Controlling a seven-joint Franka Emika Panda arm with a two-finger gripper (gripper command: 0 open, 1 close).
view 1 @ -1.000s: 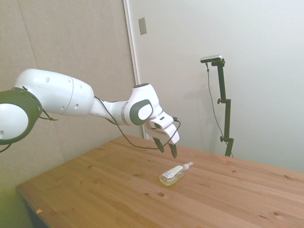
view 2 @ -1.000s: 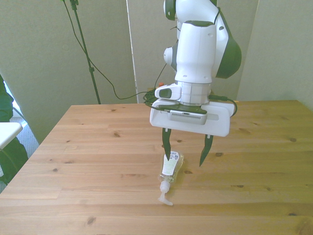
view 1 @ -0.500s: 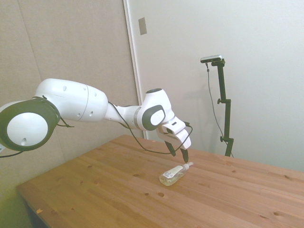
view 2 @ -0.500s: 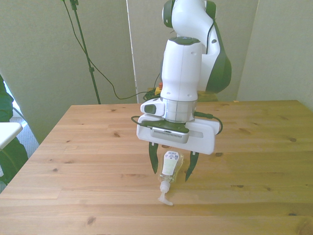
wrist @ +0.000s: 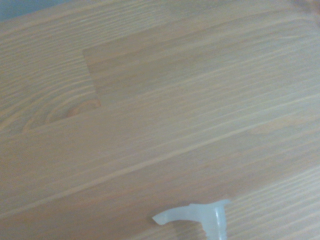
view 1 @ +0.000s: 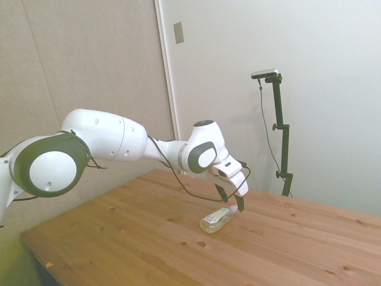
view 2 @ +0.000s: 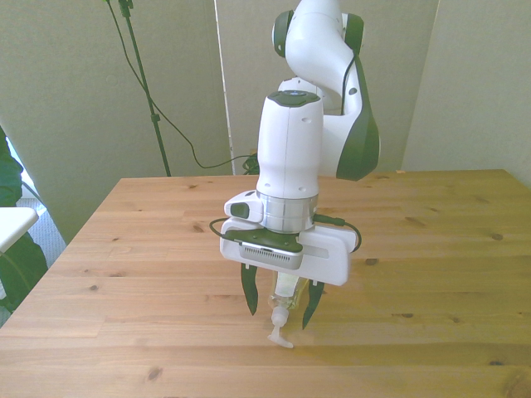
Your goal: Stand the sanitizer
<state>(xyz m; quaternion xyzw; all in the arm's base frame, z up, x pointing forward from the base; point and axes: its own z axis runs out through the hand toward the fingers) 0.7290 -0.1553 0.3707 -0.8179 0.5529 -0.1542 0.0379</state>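
The sanitizer (view 2: 284, 290) lies on its side on the wooden table (view 2: 124, 249), a small clear bottle of yellowish liquid with its white pump top (view 2: 278, 333) pointing at the near edge. My gripper (view 2: 280, 317) is open and low over the table. One finger stands on each side of the bottle's neck end, and neither can be seen touching it. From the side, the gripper (view 1: 231, 201) hangs just above the pump end of the sanitizer (view 1: 214, 221). Close up, the wrist view holds only the white pump top (wrist: 200, 216) on the wood.
The table's near edge (view 2: 249, 390) is well away from the pump. Something green and a white surface (view 2: 12, 222) sit off the table at the front view's left. Bare wood (view 1: 119, 238) spreads around the bottle on all sides.
The gripper has come down and forward along the bottle, from above its base end to straddling its neck. The fingers stayed open. The bottle has not moved.
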